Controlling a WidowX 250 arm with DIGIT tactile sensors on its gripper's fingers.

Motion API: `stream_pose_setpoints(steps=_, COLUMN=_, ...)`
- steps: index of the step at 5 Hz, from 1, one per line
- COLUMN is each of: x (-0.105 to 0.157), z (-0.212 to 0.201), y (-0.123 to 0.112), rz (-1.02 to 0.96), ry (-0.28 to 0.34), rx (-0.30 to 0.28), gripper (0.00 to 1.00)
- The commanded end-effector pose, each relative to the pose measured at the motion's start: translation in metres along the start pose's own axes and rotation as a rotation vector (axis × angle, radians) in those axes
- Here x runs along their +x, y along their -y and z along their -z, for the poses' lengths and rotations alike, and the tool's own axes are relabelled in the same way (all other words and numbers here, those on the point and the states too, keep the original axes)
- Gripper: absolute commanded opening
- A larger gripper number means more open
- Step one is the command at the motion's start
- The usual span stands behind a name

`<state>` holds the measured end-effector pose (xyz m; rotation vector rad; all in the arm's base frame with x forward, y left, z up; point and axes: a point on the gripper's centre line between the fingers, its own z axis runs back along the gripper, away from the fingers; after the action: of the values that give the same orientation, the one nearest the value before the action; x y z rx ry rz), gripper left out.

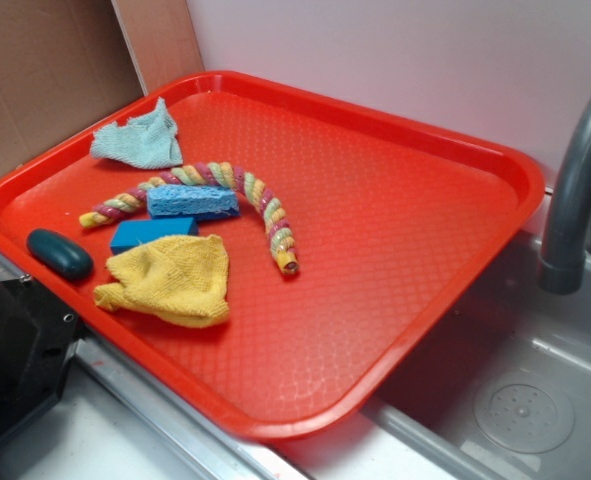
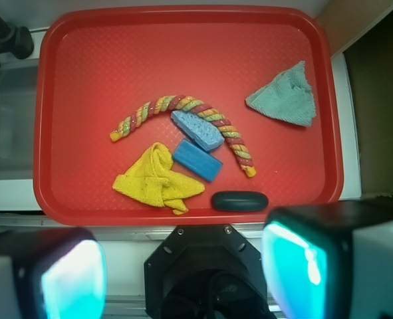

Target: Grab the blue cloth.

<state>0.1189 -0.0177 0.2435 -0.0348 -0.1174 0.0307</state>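
Note:
The blue cloth (image 1: 140, 139) is a pale grey-blue rag lying flat in the far left corner of the red tray (image 1: 395, 200). In the wrist view the blue cloth (image 2: 286, 98) sits at the tray's upper right. My gripper (image 2: 183, 272) hangs high above the near edge of the tray (image 2: 183, 40), well away from the cloth. Its two fingers (image 2: 296, 266) stand wide apart with nothing between them. The exterior view does not show the gripper.
On the tray lie a yellow knitted cloth (image 1: 170, 280), two bright blue sponges (image 1: 192, 202), a striped rope toy (image 1: 245, 195) and a dark oval object (image 1: 60, 253). A steel sink (image 1: 515, 400) with a dark faucet (image 1: 575, 190) lies to the right.

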Motion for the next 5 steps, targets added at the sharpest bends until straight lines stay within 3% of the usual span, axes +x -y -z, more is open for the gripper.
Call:
stream_pose_setpoints(steps=1, x=0.000, z=0.000, y=0.000, rz=0.000, ry=0.000, rx=0.000, gripper=1.00)
stream_pose_setpoints(steps=2, x=0.025, z=0.051, y=-0.051, rz=-0.236, ry=0.004, rx=0.137, gripper=1.00)
stream_pose_setpoints(steps=3, x=0.050, z=0.087, y=-0.091, rz=-0.488, ry=0.046, rx=0.128, gripper=1.00)
stream_pose_setpoints(steps=4, x=0.049, z=0.110, y=-0.115, rz=-0.734, ry=0.072, rx=0.181, gripper=1.00)
stream_pose_setpoints(steps=5, x=0.049, z=0.110, y=-0.115, rz=-0.734, ry=0.072, rx=0.181, gripper=1.00)
